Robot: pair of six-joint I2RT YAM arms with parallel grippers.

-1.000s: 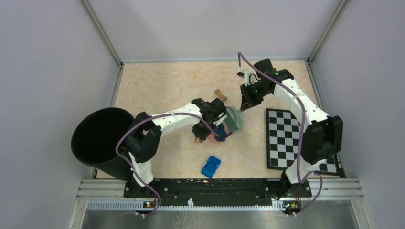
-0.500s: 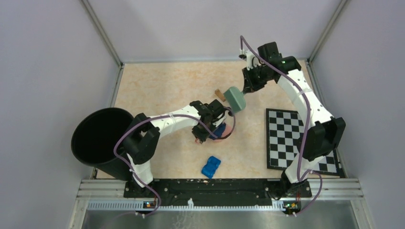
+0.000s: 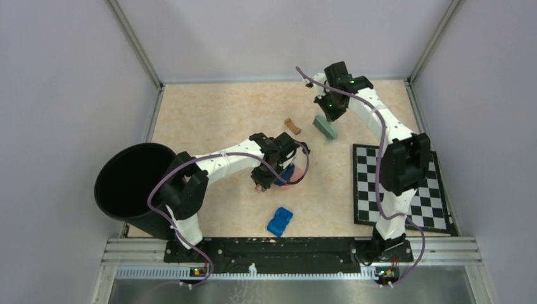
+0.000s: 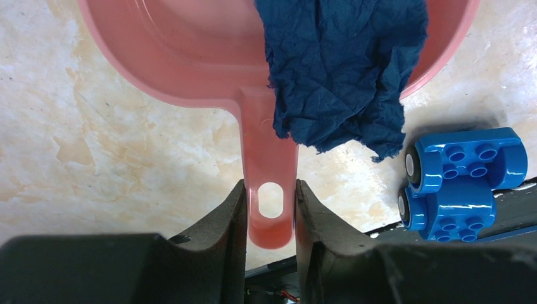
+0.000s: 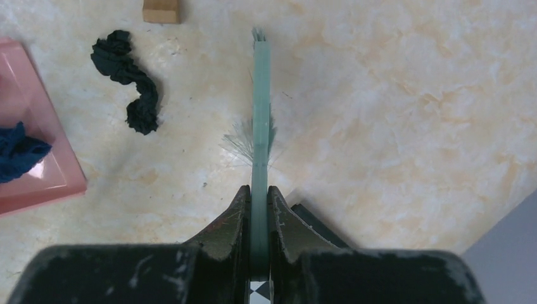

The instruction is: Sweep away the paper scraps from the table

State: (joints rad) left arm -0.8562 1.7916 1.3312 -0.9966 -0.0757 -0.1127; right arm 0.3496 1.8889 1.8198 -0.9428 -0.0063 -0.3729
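Note:
My left gripper [image 4: 271, 190] is shut on the handle of the pink dustpan [image 4: 190, 57], which rests on the table [image 3: 215, 114] near its middle. A wrinkly dark blue paper scrap [image 4: 339, 69] lies in the pan and hangs over its rim. My right gripper [image 5: 259, 193] is shut on a pale green brush [image 5: 260, 95], its bristles down on the table; in the top view the brush [image 3: 327, 127] is at the back right. A black paper scrap [image 5: 130, 82] lies on the table between the brush and the dustpan [image 5: 31, 126].
A small brown block [image 3: 292, 125] lies left of the brush. A bright blue blocky toy [image 3: 279, 221] sits near the front edge. A black bin [image 3: 130, 183] stands at the left edge. A chequered board [image 3: 392, 190] lies on the right.
My right arm has carried the brush away from the dustpan toward the back right and set it down edge-on. My left gripper still holds the dustpan in nearly the same place.

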